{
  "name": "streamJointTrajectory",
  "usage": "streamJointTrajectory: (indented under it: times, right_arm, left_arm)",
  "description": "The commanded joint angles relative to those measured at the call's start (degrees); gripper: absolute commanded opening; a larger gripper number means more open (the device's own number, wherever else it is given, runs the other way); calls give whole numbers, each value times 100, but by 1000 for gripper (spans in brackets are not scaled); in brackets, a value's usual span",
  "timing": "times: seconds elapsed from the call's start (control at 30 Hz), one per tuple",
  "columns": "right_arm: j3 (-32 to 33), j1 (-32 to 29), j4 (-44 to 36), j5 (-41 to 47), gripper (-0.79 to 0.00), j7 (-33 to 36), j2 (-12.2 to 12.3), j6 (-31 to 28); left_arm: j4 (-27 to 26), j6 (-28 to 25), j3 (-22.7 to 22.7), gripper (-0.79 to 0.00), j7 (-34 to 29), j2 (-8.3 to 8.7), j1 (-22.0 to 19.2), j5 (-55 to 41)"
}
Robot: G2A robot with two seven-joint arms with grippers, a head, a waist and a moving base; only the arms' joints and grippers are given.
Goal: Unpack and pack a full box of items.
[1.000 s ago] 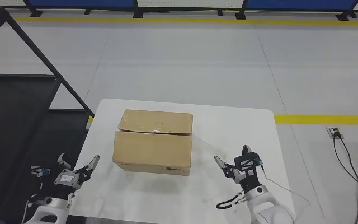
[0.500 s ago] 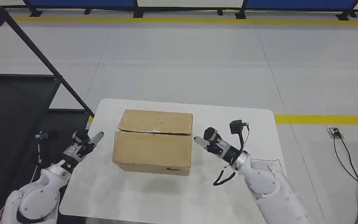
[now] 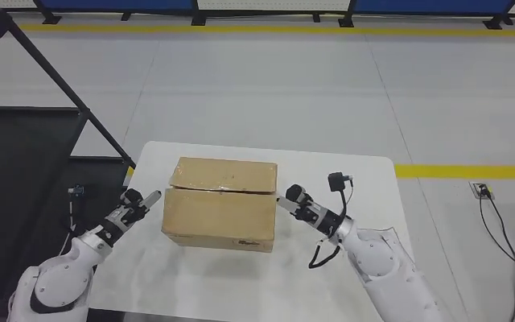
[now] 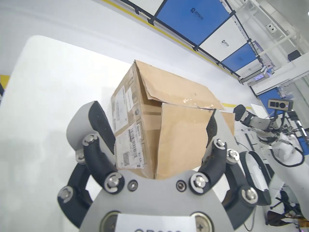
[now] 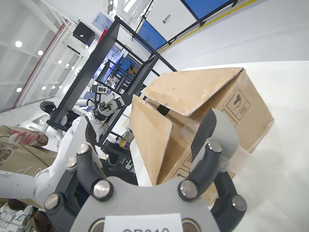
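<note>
Cardboard box (image 3: 221, 205), flaps loosely closed, is flanked on the white table (image 3: 346, 173) by left gripper (image 3: 148, 198) and right gripper (image 3: 290, 196), jaws spread wide, just beside its ends.

One white table (image 3: 322, 177), rounded corners. One brown cardboard box (image 3: 220, 211) at the table's middle, top flaps folded down and not quite flush, seam running across. Left gripper (image 3: 150, 198) just beside the box's left end. Right gripper (image 3: 287, 196) just beside its right end; contact not clear from here. Yellow floor line (image 3: 451, 171) to the right. Black frame (image 3: 64, 88) to the left. Cable (image 3: 492, 221) on the floor, far right.
</note>
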Motion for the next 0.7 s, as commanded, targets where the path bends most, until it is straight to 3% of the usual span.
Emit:
streamJointTrajectory:
  times: [0.0,0.2,0.33,0.5,0.67]
  right_arm:
    - [-93,233,306,483,0,364,-25,-192]
    - [-391,837,1075,1452,0,1356,-106,-542]
    - [-531,995,1272,2077,0,1923,-140,-852]
    - [-543,971,1198,3096,0,3059,-92,-1245]
    - [-607,737,493,3346,0,3464,63,-934]
  left_arm:
    - [173,-63,69,0,-150,16,-180,-83]
    - [653,-294,277,0,-328,53,-617,-176]
    - [728,-415,344,0,-285,68,-672,-274]
    - [626,-421,310,0,-136,83,-609,-552]
    - [437,-429,246,0,-234,117,-516,-775]
